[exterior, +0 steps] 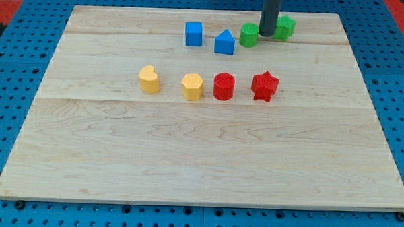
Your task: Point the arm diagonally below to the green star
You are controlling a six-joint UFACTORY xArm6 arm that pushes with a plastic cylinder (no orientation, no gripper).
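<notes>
Eight small blocks sit on the wooden board [200,154], in two loose rows. Near the view's top run a blue cube [193,34], a blue block with a peaked top [225,42], a green round block [249,35] and the green star [284,27]. Lower down, across the middle, lie a yellow heart [149,79], a yellow block with flat sides [193,86], a red round block [224,86] and a red star [264,86].

The dark rod comes down from the view's top edge, and my tip [268,35] rests on the board in the narrow gap between the two green blocks. The green star lies just beside the tip, to the view's right and slightly toward the top; the rod covers part of its left side, so I cannot tell whether they touch. The green round block is just beside the tip on the view's left. The arm has no fingers to open or close, only this plain rod. Both red blocks and both yellow ones are well apart from the tip, toward the view's bottom.
</notes>
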